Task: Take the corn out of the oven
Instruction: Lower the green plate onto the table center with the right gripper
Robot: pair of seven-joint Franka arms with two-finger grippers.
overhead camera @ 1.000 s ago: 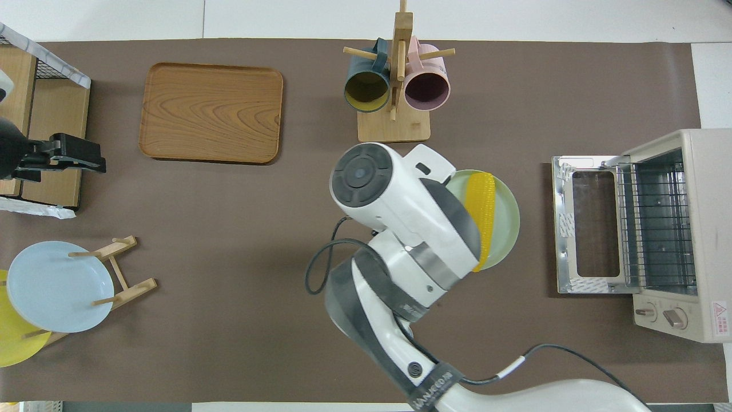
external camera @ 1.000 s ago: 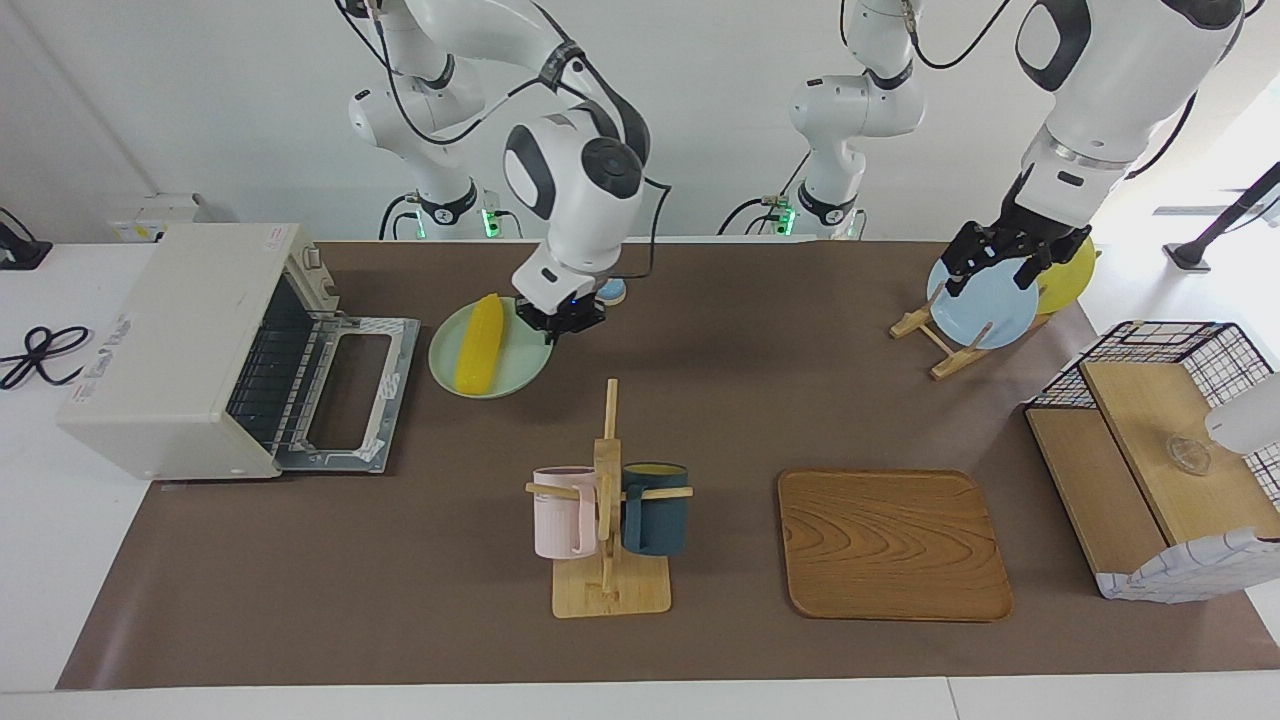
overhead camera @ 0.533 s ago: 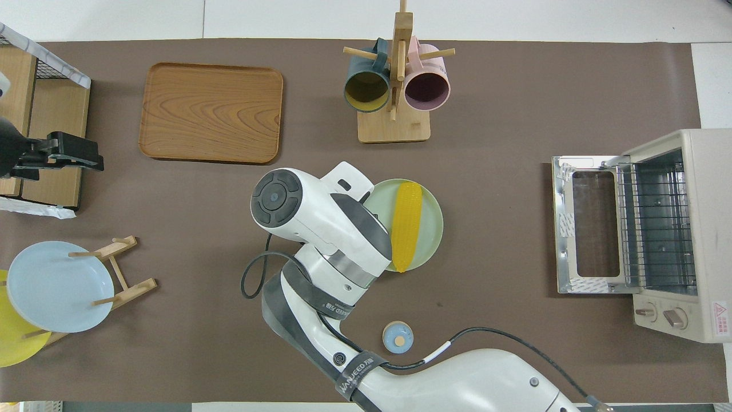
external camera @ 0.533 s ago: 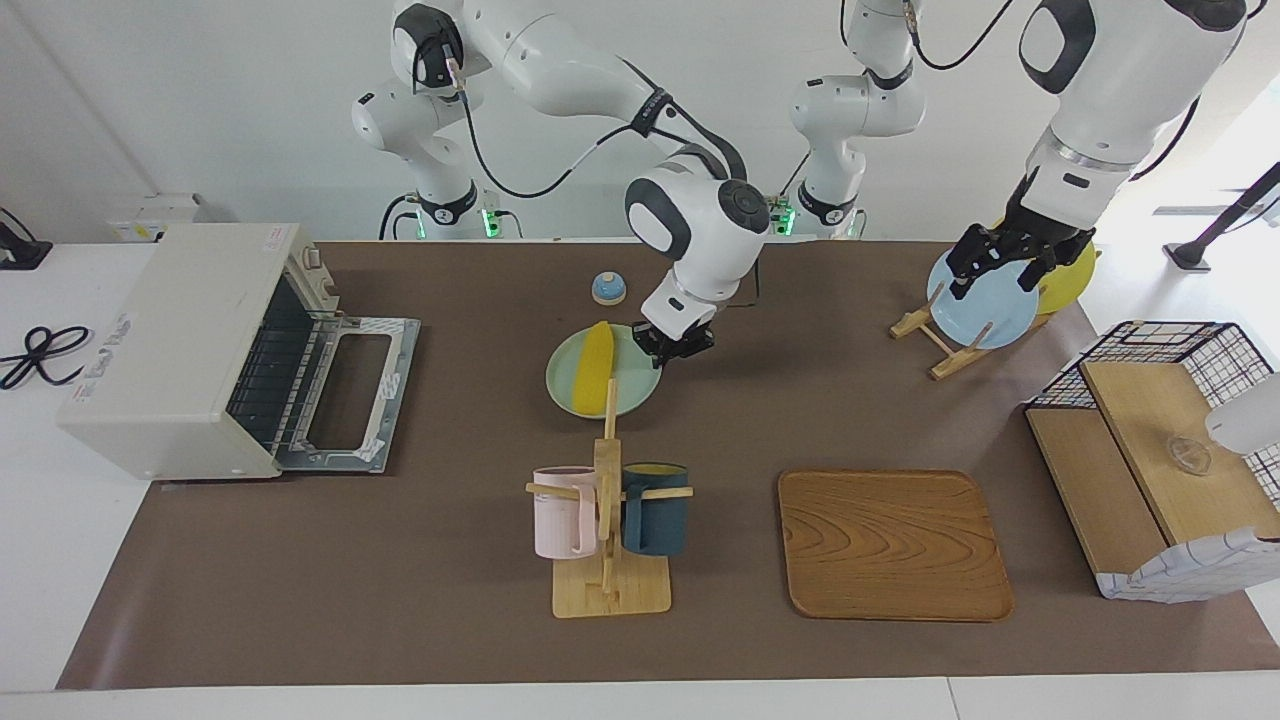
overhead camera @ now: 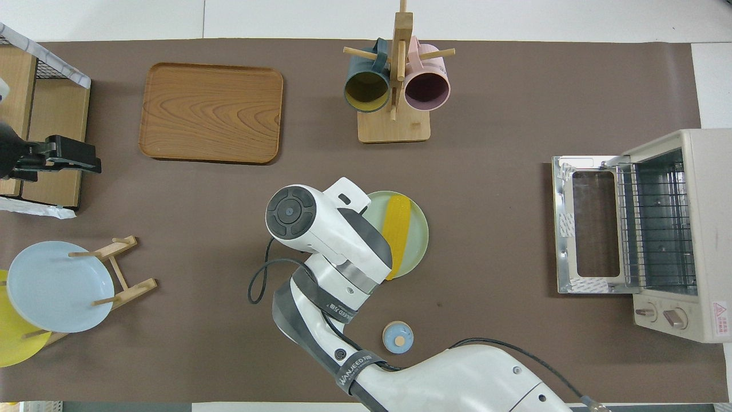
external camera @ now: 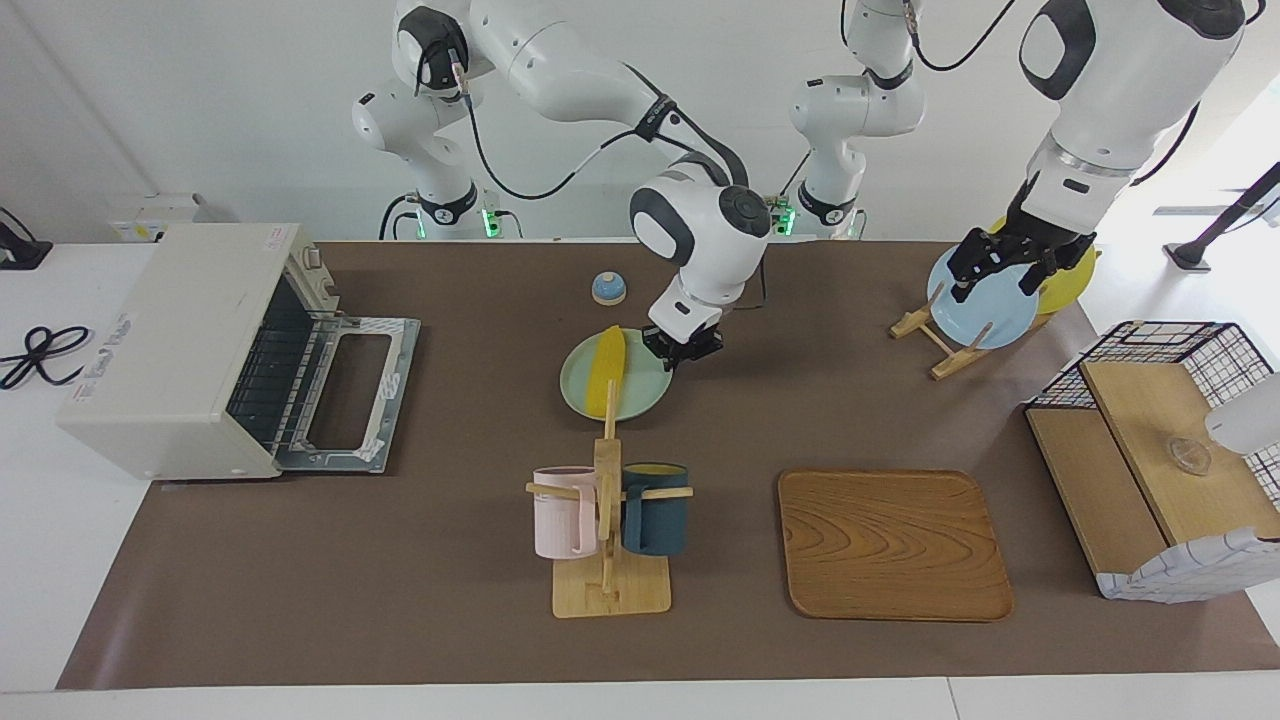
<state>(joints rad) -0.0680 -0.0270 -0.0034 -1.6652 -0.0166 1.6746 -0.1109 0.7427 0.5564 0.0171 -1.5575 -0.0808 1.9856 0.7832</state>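
The yellow corn point(external camera: 605, 368) lies on a pale green plate point(external camera: 648, 388) in the middle of the table, apart from the oven point(external camera: 170, 330). My right gripper point(external camera: 682, 350) is shut on the plate's rim at the side toward the left arm's end. In the overhead view the corn point(overhead camera: 396, 226) and plate point(overhead camera: 417, 236) show beside the right arm's hand, which hides the fingers. The oven point(overhead camera: 706, 229) stands at the right arm's end with its door point(external camera: 350, 390) folded down and a bare wire rack inside. My left gripper point(external camera: 1005, 262) waits in the air by the plate rack.
A mug tree point(external camera: 608, 500) with a pink and a dark blue mug stands just farther from the robots than the plate. A wooden tray point(external camera: 893, 545), a plate rack point(external camera: 985, 300) with a blue and a yellow plate, a wire shelf point(external camera: 1160, 450) and a small blue knob point(external camera: 608, 288) are around.
My right gripper has carried the plate with the corn from in front of the oven to the middle of the table, slowing in the last half second. The left arm barely moved.
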